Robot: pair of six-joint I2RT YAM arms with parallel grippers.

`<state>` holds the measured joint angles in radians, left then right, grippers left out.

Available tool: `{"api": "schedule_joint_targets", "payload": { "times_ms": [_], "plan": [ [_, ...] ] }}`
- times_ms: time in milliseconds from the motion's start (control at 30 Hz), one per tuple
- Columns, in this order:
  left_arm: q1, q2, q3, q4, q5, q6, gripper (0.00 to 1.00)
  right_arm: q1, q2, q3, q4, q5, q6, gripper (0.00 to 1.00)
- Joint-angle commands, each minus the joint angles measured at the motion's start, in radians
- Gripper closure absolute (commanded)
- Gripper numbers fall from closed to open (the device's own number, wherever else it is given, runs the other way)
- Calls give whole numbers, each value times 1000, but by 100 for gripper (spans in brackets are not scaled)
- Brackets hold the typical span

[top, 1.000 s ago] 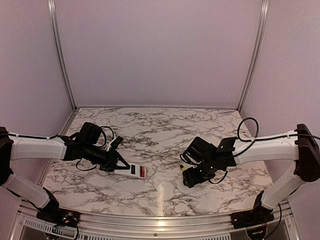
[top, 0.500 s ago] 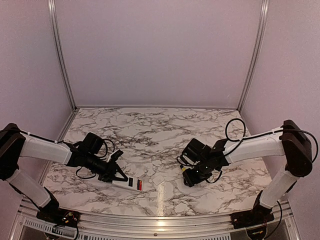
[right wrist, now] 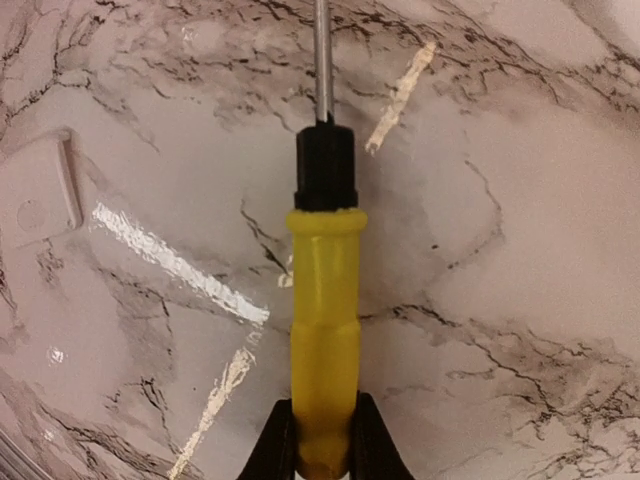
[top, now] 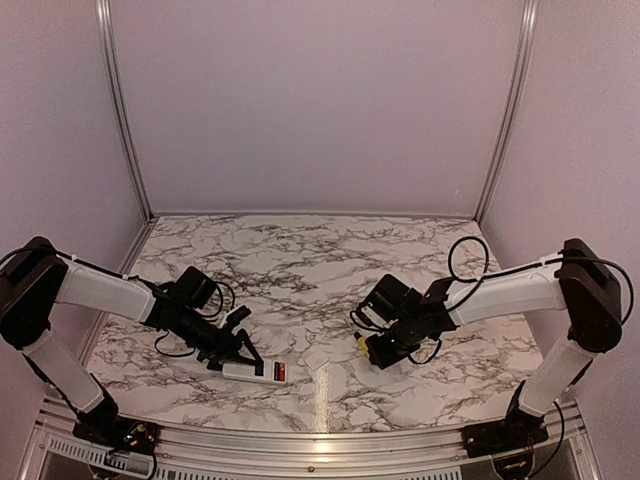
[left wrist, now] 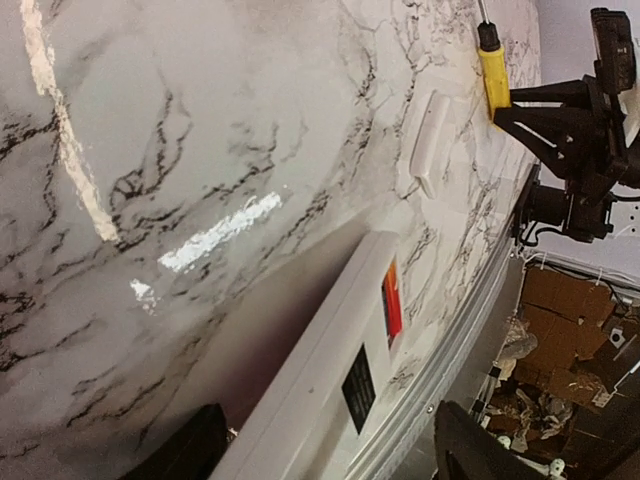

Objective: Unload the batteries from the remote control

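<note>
The remote control (top: 255,371) is lying flat close to the front rail (top: 320,441), leaving little room on that side. The left gripper (top: 236,357) is straddling its left end with jaws standing wide. A red patch (left wrist: 392,300) is showing on top; whether it is a battery I cannot tell. Just to the right a white cover piece (top: 320,358) is lying loose. Beyond it the right gripper (right wrist: 320,445) is clamping the yellow screwdriver (right wrist: 323,290). The tabletop (top: 310,255) is stretching wide behind.

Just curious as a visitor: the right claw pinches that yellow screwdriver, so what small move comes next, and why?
Probably lift the screwdriver and carry it toward the remote control. The right gripper is shut on its handle, and the left gripper stands open at the remote's end.
</note>
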<state>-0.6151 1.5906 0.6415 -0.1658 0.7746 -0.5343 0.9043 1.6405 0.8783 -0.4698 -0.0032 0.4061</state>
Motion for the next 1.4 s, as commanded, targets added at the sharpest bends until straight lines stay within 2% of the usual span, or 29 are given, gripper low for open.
{"api": "schedule_joint_targets", "payload": {
  "times_ms": [0,100,133,233,367,433,600,700,900,1067,1200,1267,1367],
  "plan": [
    [19,17,40,-175,-164,68,20,-5,-28,34,-61,-79,-62,100],
    [31,-22,101,-280,-245,105,3,-5,-68,72,-89,-148,-112,100],
    [33,-36,125,-322,-280,120,1,-5,-81,87,-100,-172,-127,100],
    [36,-83,196,-433,-376,167,1,-5,-114,138,-118,-280,-171,100],
    [37,-158,285,-511,-404,218,1,-5,-147,208,-132,-426,-206,100],
    [37,-197,325,-512,-347,241,1,-4,-156,246,-136,-521,-224,100],
    [37,-278,347,-351,32,237,3,-5,-159,325,-137,-741,-249,100],
    [34,-270,358,-273,153,202,5,-4,-151,351,-122,-853,-238,100],
    [13,-220,410,-262,232,179,15,2,-113,399,-115,-960,-221,100],
    [-20,-196,461,-260,249,165,26,4,-93,419,-134,-971,-225,100],
    [-36,-196,473,-226,272,131,29,4,-90,419,-140,-982,-223,100],
    [-41,-196,476,-243,274,137,29,4,-95,424,-140,-980,-223,100],
    [-41,-201,479,-309,257,185,19,-8,-124,410,-113,-982,-195,100]
  ]
}}
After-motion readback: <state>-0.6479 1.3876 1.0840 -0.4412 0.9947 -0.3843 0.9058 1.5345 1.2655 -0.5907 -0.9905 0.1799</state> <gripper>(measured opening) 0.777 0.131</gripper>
